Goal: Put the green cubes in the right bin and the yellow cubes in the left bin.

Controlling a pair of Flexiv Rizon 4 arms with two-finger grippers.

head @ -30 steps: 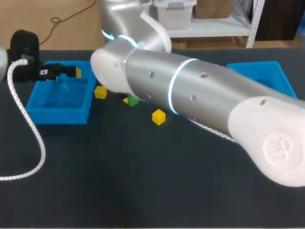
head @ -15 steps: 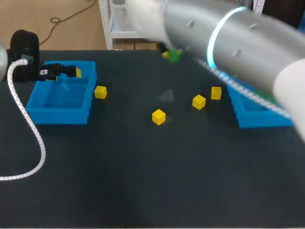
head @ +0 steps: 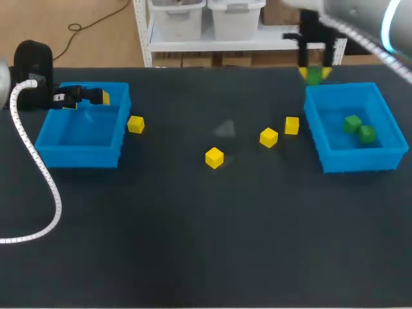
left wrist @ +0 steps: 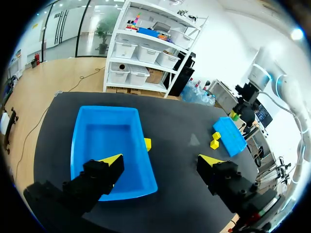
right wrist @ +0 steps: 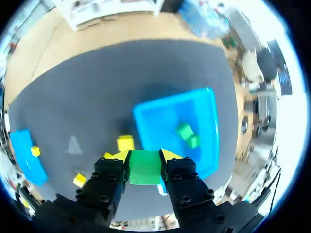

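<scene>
pinches the likely light, rigid green cube (right wrist: pixel 144 168) by opposite flat faces in the right gripper (right wrist: pixel 145 156), left gripper (left wrist: pixel 163 162) splayed empty.

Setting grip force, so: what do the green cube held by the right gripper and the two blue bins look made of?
The held green cube: matte, even colour, crisp edges, no shine; likely foam or painted wood, cannot tell which. The right bin and left bin: probably moulded plastic; thin, smooth, uniform blue walls with soft sheen.
</scene>
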